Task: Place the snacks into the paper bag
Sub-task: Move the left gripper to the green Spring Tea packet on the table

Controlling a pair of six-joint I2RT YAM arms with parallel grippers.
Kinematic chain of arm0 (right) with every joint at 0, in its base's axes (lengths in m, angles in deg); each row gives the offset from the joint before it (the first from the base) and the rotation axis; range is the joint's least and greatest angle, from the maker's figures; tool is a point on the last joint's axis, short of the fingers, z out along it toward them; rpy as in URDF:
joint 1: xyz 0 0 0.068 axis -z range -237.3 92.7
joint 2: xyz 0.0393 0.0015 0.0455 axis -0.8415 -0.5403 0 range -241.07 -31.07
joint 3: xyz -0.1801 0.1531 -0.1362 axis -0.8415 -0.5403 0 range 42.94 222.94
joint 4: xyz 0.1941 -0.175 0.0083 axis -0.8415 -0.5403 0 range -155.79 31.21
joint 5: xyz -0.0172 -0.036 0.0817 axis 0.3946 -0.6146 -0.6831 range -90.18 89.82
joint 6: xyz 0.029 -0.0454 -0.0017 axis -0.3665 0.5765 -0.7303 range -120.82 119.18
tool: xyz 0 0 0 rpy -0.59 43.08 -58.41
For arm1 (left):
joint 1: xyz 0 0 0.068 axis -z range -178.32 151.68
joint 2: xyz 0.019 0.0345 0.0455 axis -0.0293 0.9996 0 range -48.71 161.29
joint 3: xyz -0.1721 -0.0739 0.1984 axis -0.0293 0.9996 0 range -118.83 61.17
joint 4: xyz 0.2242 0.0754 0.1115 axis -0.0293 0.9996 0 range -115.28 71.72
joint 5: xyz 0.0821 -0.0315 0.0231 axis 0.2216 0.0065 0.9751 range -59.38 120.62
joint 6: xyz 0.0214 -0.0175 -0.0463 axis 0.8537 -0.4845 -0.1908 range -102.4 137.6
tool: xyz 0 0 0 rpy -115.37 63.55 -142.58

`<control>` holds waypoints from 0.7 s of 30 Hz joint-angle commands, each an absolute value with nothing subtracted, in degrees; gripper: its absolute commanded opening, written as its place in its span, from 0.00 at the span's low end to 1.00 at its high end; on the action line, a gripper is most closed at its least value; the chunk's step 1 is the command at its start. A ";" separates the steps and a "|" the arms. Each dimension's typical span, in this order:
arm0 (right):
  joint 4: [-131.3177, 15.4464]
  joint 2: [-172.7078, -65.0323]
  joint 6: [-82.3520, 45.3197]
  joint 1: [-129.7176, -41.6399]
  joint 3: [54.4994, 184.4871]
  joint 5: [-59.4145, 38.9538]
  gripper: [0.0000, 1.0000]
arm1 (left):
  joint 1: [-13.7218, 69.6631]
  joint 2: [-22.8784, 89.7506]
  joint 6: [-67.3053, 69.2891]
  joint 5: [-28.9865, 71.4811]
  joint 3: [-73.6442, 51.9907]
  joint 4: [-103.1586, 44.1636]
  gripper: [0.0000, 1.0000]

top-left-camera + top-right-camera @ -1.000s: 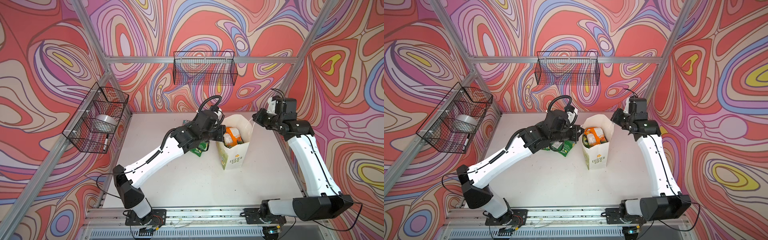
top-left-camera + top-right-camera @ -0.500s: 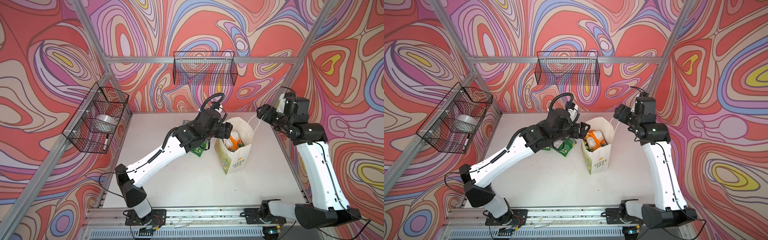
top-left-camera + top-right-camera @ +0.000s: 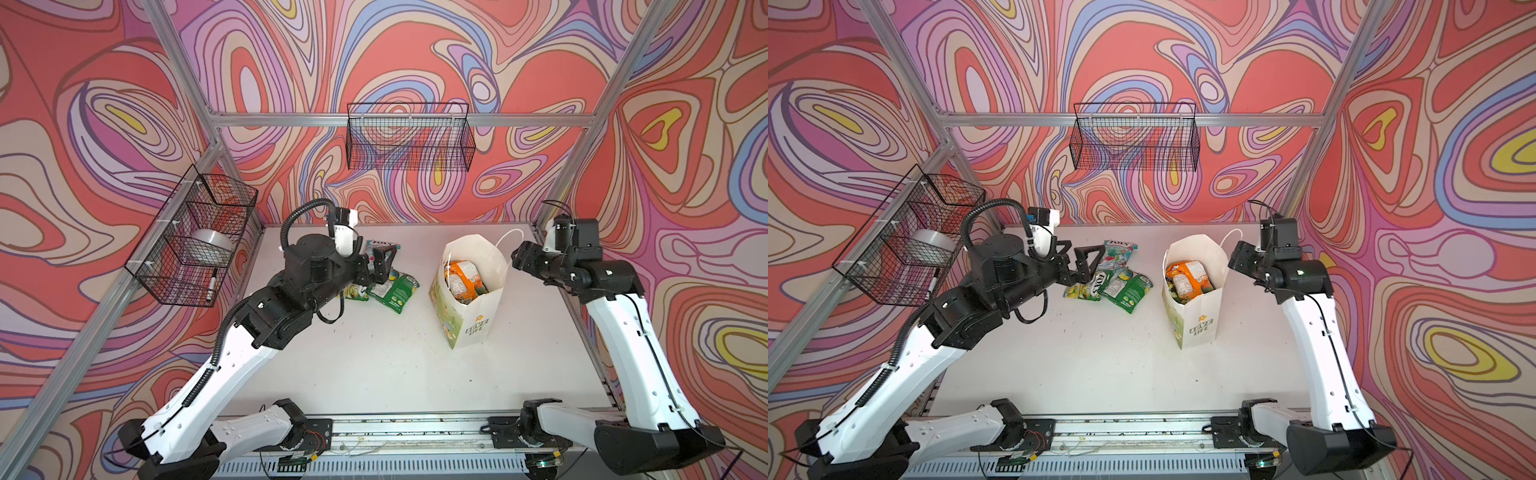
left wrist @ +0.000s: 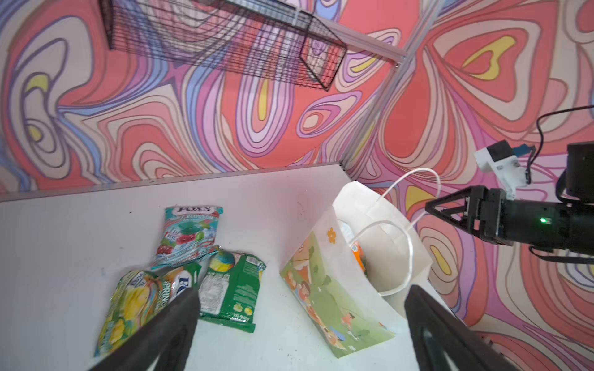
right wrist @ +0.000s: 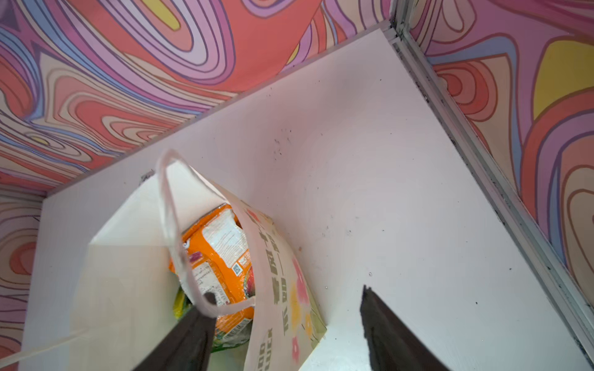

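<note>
Three snacks lay loose on the white table (image 3: 1100,357): a teal-red packet (image 3: 1119,254) nearest the back wall, with a yellow-green packet (image 3: 1084,289) and a green packet (image 3: 1128,289) side by side in front of it, all three touching or overlapping. My left gripper (image 4: 303,289) hung above that cluster with its jaws spread wide and nothing between them. The paper bag (image 3: 469,324) stood upright to the right of the packets, apart from them, with its mouth open. Inside it an orange packet (image 3: 463,276) lay on top, and something green showed beneath it; I could not tell how many more packets lay under that. My right gripper (image 5: 286,294) hovered over the bag's far-right rim with its jaws parted and gripping nothing. One white cord handle (image 5: 170,225) looped up and seemed to touch the tip of one finger (image 5: 193,337).
</note>
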State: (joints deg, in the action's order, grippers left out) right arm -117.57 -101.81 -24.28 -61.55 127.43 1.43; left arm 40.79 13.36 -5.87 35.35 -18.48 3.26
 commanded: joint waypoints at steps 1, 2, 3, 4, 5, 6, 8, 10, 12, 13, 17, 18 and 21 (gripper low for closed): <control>-116.59 -103.79 -23.60 -64.45 126.06 2.18 0.68 | 39.09 13.18 -7.95 35.22 -13.98 8.09 1.00; -116.18 -104.58 -23.51 -65.14 125.88 2.60 0.67 | 38.83 13.20 -8.48 35.12 -13.05 8.89 1.00; -115.92 -105.39 -23.61 -65.71 125.74 2.97 0.65 | 38.62 13.38 -9.19 34.63 -12.01 9.71 1.00; -115.83 -106.08 -23.74 -66.05 125.69 3.15 0.62 | 38.43 13.69 -9.91 33.64 -11.01 10.44 1.00; -115.94 -106.65 -23.83 -66.21 125.73 3.31 0.58 | 38.29 14.11 -10.52 32.90 -10.29 11.02 1.00; -115.94 -106.91 -23.94 -66.47 125.60 3.63 0.54 | 38.18 14.59 -11.30 32.21 -9.38 11.65 1.00; -115.87 -106.84 -24.25 -66.91 124.93 4.68 0.48 | 38.13 15.19 -12.44 31.19 -7.65 12.16 1.00; -115.95 -106.35 -24.58 -67.07 124.10 5.69 0.35 | 38.07 15.38 -13.23 30.58 -5.43 11.54 1.00; -116.49 -106.06 -24.84 -67.22 124.13 5.54 0.23 | 37.91 15.71 -14.00 30.57 -4.09 11.19 1.00; -116.93 -105.83 -24.98 -67.48 124.39 5.51 0.15 | 37.76 16.08 -14.37 30.60 -3.72 11.28 1.00; -118.04 -105.24 -24.99 -68.46 125.15 5.31 0.00 | 36.31 18.17 -16.30 29.11 -2.02 11.01 1.00; -118.53 -105.31 -25.10 -68.50 125.42 4.53 0.00 | 35.70 19.05 -17.10 27.97 -1.49 10.65 1.00; -119.10 -104.51 -25.24 -68.78 125.29 2.60 0.00 | 33.52 22.01 -18.29 23.08 0.35 9.54 1.00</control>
